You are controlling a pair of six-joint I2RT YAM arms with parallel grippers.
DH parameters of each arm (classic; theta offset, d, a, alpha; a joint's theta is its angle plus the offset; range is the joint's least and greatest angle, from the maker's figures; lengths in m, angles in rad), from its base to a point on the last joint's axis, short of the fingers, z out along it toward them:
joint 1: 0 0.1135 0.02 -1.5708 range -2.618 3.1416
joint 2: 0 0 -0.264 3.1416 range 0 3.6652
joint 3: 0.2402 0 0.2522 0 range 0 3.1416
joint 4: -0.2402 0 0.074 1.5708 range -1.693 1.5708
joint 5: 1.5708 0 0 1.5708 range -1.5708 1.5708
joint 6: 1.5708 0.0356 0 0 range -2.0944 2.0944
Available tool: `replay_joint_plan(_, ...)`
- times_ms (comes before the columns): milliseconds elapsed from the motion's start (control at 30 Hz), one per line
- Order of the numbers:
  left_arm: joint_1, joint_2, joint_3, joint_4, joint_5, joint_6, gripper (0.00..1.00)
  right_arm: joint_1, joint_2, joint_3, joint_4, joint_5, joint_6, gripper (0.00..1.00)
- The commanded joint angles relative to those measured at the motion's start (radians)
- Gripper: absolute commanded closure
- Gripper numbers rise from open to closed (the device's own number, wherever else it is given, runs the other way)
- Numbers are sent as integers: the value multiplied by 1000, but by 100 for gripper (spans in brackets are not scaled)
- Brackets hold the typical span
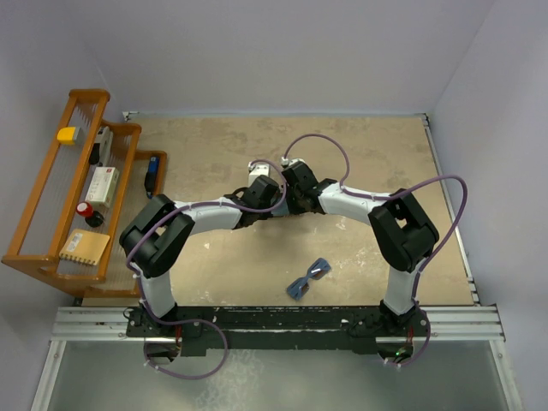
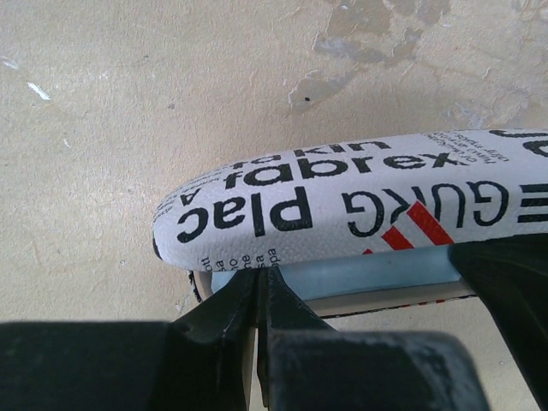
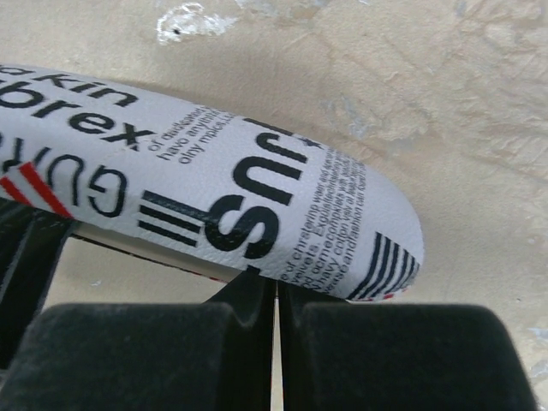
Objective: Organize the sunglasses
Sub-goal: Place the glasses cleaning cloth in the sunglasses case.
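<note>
The sunglasses (image 1: 308, 278), with blue lenses and dark-blue arms, lie alone on the table near the front, right of centre, with neither gripper at them. Both grippers meet at mid-table over the oval glasses case, which is hidden under them in the top view. The case (image 2: 360, 201) is silvery-white with black newsprint lettering and red stripes. Its lid is slightly ajar, with a light-blue strip (image 2: 368, 272) showing under it. My left gripper (image 2: 261, 278) is shut at the case's seam near its left end. My right gripper (image 3: 276, 287) is shut at the lid's lower edge, near the right end of the case (image 3: 282, 210).
A wooden rack (image 1: 51, 197) stands at the left edge with a yellow block (image 1: 66, 134), a red-capped bottle (image 1: 85, 208), a blue item (image 1: 151, 175) and a box. The table ends at walls at the back and right. A metal rail (image 1: 274, 321) runs along the front.
</note>
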Motion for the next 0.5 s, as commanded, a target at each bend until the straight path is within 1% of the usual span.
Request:
replay_joint_plan(0, -5, -5, 3, -1, 4, 6, 100, 7, -9, 14, -45, 91, -11, 100)
replay_joint_plan(200, -4, -9, 2, -3, 1, 8, 100, 5, -13, 7, -63, 127, 1, 100)
replay_joint_plan(367, -4, -9, 2, -2, 5, 8, 100, 5, -4, 18, -100, 196, 3, 100)
replay_joint_plan(467, -5, -8, 3, -1, 4, 9, 100, 5, -17, 13, -96, 202, 5, 100)
